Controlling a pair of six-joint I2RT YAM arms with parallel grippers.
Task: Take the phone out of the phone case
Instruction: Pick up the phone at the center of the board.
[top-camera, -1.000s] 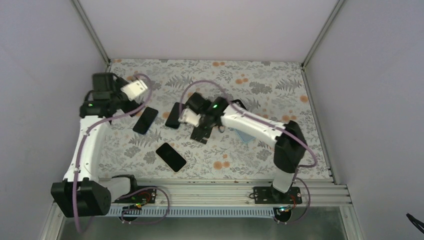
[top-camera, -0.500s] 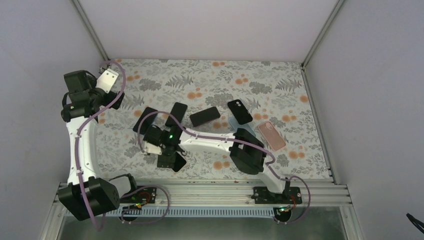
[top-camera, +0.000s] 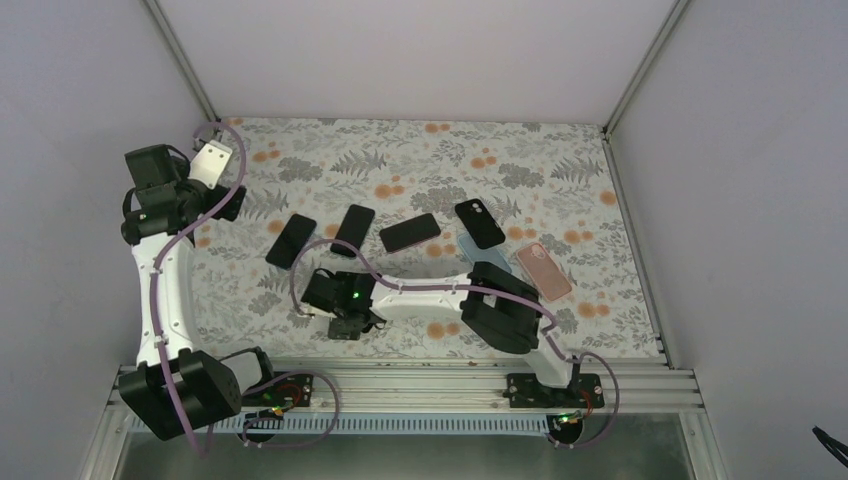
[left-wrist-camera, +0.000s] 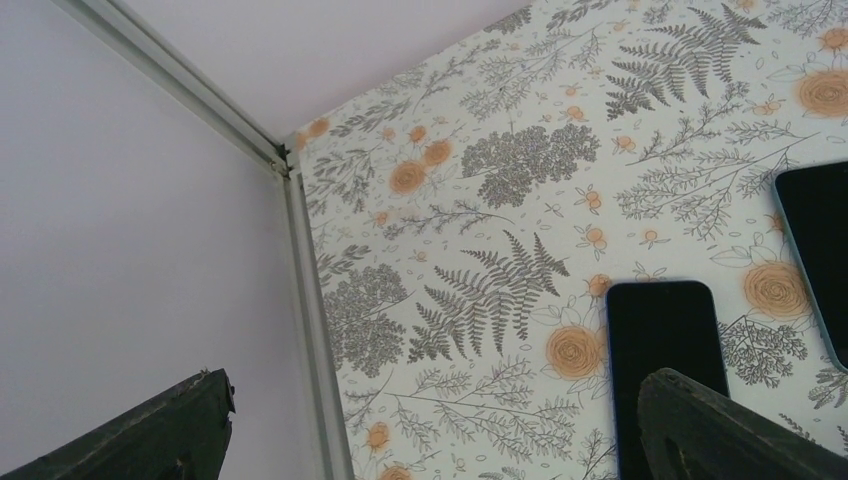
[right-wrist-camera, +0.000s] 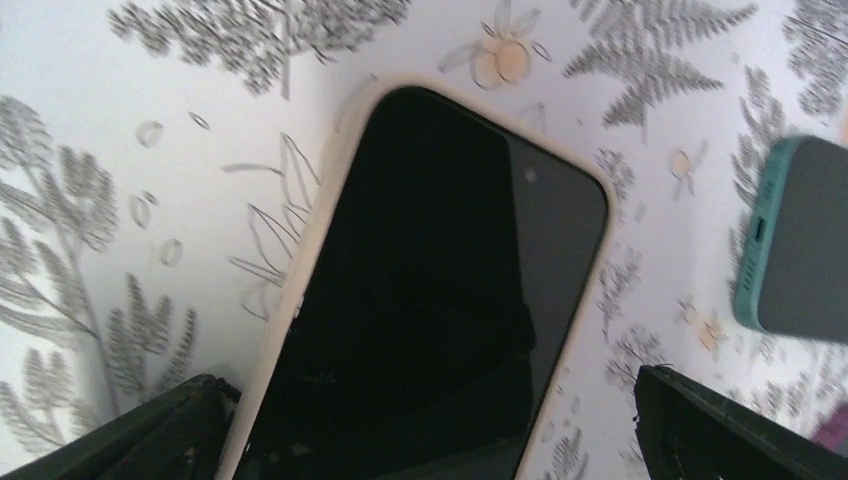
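Observation:
In the right wrist view a phone with a dark screen in a cream phone case (right-wrist-camera: 430, 270) lies flat on the floral mat. My right gripper (right-wrist-camera: 430, 440) hangs directly over its lower half, open, with one finger on either side of the case and not touching it. From the top view the right gripper (top-camera: 345, 322) sits near the front of the table and hides most of that phone. My left gripper (top-camera: 214, 162) is raised at the far left corner, open and holding nothing (left-wrist-camera: 430, 445).
Several other phones lie in a row across the mat's middle: dark ones (top-camera: 290, 240), (top-camera: 352, 229), (top-camera: 410, 232), (top-camera: 480, 223) and a pink case (top-camera: 543, 271). A teal-cased phone (right-wrist-camera: 800, 240) lies right of the cream one. The left wall and its metal frame rail (left-wrist-camera: 305, 300) stand close to the left gripper.
The right arm swung from the row of phones down to the front left and now hovers over the cream-cased phone. The left arm drew back to the far left corner.

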